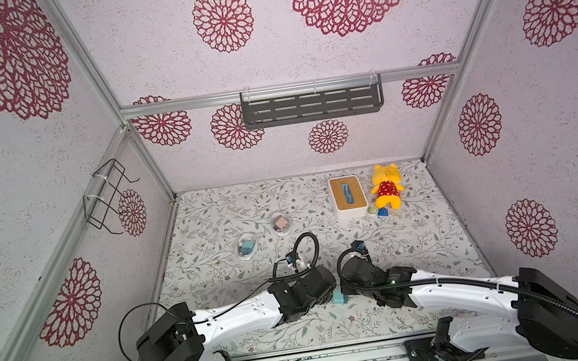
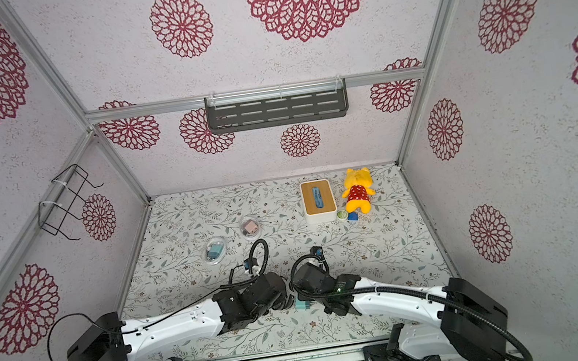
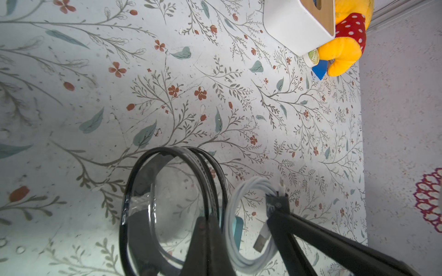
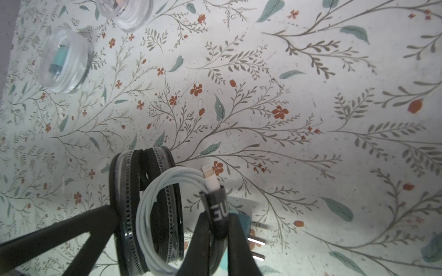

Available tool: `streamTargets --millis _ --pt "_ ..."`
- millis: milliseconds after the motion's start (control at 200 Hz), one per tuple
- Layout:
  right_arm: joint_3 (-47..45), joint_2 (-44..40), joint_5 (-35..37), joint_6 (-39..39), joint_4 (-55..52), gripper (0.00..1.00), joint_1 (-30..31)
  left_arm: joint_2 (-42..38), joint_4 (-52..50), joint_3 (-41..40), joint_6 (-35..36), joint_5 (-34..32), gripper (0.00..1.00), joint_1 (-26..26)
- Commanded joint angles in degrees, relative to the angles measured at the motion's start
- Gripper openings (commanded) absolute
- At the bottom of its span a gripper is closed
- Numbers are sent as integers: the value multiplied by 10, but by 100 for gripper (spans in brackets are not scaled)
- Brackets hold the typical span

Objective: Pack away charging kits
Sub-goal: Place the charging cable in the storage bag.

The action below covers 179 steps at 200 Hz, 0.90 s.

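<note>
My left gripper (image 3: 207, 223) is shut on the black zipper rim of an open clear case (image 3: 143, 215), held upright just above the table. My right gripper (image 4: 218, 230) is shut on the black strap (image 4: 218, 210) of a coiled white cable (image 4: 146, 215), which hangs right beside the case's opening (image 4: 126, 203). A teal charger (image 1: 340, 299) lies on the table under both grippers, its prongs (image 4: 257, 241) showing. Two closed clear cases lie farther back on the left: one with a teal charger (image 1: 247, 247), one with a pink charger (image 1: 281, 223).
At the back right stand a white box with a wooden top (image 1: 348, 196), a yellow plush (image 1: 387, 186), a dark-blue block (image 1: 383, 212) and a small green roll (image 1: 372, 210). A grey shelf (image 1: 311, 103) hangs on the back wall, a wire rack (image 1: 109, 195) on the left wall.
</note>
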Motion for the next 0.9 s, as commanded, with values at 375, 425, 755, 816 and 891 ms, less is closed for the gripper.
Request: streamTargets --millis 375,425,755,816,891 --pt "35 60 -31 -20 57 0 2 3 102 -21 20 20 0 -2" --pt "36 65 -39 -19 64 0 2 12 123 -21 24 28 0 -2" --pt "29 84 -59 -12 97 0 2 21 185 -39 26 38 0 -3" --pt "28 84 -60 -13 102 0 3 15 202 -51 26 40 0 -3" --pt "23 83 -71 -16 124 0 2 5 220 -66 25 39 0 -2"
